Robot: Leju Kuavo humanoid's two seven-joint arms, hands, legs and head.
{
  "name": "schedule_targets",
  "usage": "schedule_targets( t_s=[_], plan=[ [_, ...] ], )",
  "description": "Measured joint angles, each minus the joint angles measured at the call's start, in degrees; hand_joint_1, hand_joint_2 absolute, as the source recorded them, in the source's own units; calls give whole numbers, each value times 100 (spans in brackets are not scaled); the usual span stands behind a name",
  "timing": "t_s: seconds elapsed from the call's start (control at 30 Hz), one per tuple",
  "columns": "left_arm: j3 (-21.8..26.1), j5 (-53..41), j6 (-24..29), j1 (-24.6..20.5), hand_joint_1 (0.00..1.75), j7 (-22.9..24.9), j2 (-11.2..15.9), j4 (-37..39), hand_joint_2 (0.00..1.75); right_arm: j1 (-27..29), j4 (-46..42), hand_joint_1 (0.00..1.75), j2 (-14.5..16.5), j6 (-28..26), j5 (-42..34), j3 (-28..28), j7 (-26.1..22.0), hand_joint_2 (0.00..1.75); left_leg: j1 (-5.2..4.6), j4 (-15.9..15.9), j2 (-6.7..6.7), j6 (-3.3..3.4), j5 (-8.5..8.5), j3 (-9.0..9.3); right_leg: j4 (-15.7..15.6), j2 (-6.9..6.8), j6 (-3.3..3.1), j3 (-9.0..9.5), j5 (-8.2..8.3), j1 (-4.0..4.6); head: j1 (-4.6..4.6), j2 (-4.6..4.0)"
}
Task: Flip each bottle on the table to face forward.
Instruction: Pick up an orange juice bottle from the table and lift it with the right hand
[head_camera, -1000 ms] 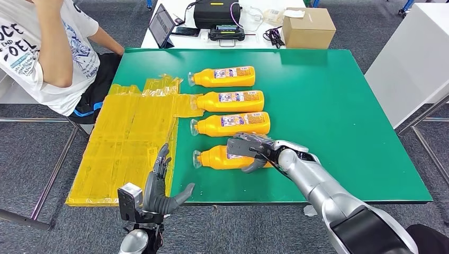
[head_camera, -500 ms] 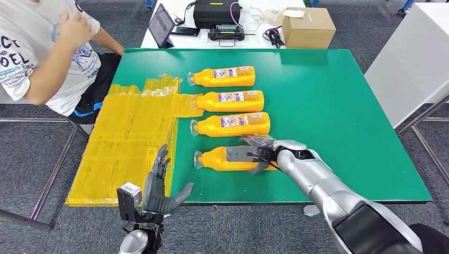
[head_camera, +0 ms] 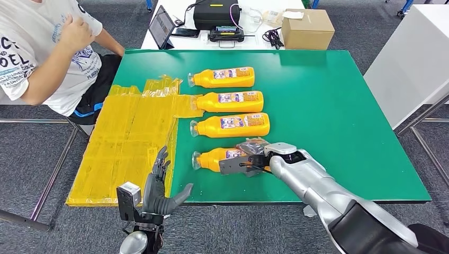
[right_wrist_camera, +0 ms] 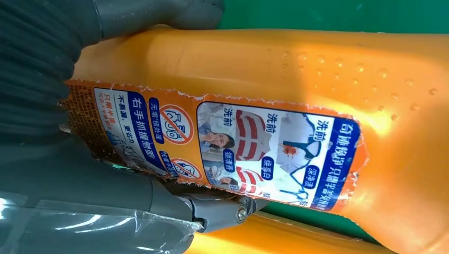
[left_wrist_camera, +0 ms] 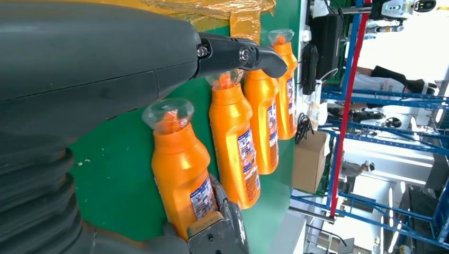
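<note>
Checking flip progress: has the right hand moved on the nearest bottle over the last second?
Yes. The right hand came down onto the nearest bottle and closed around its body.

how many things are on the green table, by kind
orange bottles: 4 — first, second, third, fourth, gripped by the right hand
yellow plastic sheets: 1 patch, hanging over the table edge
total: 5
</note>
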Motion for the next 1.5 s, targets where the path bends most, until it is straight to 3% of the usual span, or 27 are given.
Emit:
schedule_targets(
  t_s=[0.13, 0.23, 0.37, 0.47, 0.57, 0.77, 0.9, 1.1, 1.27, 1.37, 1.5],
  plan=[
    [-3, 39, 10, 27, 0, -2, 1, 1, 175, 10, -1, 175, -2, -162, -232, 135, -66, 175, 1, 0, -1, 0, 0, 5, 0, 0, 0, 3, 0, 1, -2, 0],
    [-6, 83, 20, 48, 0, -45, 4, 1, 175, 129, -102, 175, -74, -475, -917, 21, -370, 175, 1, 0, -3, 0, 0, 6, 0, -1, 0, 4, -1, 1, 0, 0],
    [-6, 156, 25, 129, 0, -189, 16, -4, 175, 837, -1086, 175, -279, -1326, -1915, -844, -984, 175, 1, 0, -6, -1, -5, 1, 0, -1, 1, 7, -2, 1, 1, 0],
    [-4, 200, 49, 250, 0, -269, 18, -60, 175, 1621, -2302, 175, -253, -2004, -1622, -1771, -1060, 175, 1, -1, -16, -3, -8, -11, 0, -6, 1, -4, -5, 1, -2, 0],
    [-2, 209, 60, 337, 0, -284, 18, -125, 175, 2124, -3232, 175, -175, -2232, -1420, -2442, -1076, 175, 2, -1, -19, -3, -7, -21, 0, -8, 1, -16, -6, 2, -1, 0],
    [-2, 224, 120, 407, 0, -319, 18, -180, 175, 3018, -4799, 175, 169, -3344, -1126, -3464, -1738, 175, 1, -2, -17, -3, -8, -23, 0, -6, 0, -17, -7, 0, -1, 0],
    [-2, 235, 129, 441, 0, -332, 18, -221, 175, 3372, -5504, 175, 294, -3482, -1032, -3827, -1734, 175, 0, -2, -16, -3, -9, -23, -1, -6, -1, -18, -8, 0, 0, 0],
    [-2, 267, 134, 451, 0, -335, 18, -255, 175, 3587, -5890, 175, 381, -3618, -912, -4052, -1754, 175, 0, -2, -14, -3, -8, -20, -1, -5, 0, -17, -7, 0, -1, 0],
    [-13, 473, 41, 457, 0, -316, 18, -263, 175, 3840, -6062, 175, 461, -4380, -173, -4172, -1796, 175, 1, -3, -14, -4, -8, -20, -1, -4, 0, -17, -7, 0, -1, 0],
    [-113, 790, -459, 473, 0, -237, 25, -312, 175, 3974, -5892, 175, 527, -4025, -200, -4189, -1735, 175, 1, -4, -13, -5, -10, -22, -1, -3, -1, -17, -8, 0, 1, 0],
    [-355, 1001, -911, 487, 0, -123, 56, -516, 175, 4118, -5069, 175, 806, -3811, -76, -4048, -1992, 175, 2, -5, -14, -5, -10, -22, -1, -4, -1, -18, -8, 1, 0, 0]
  ],
)
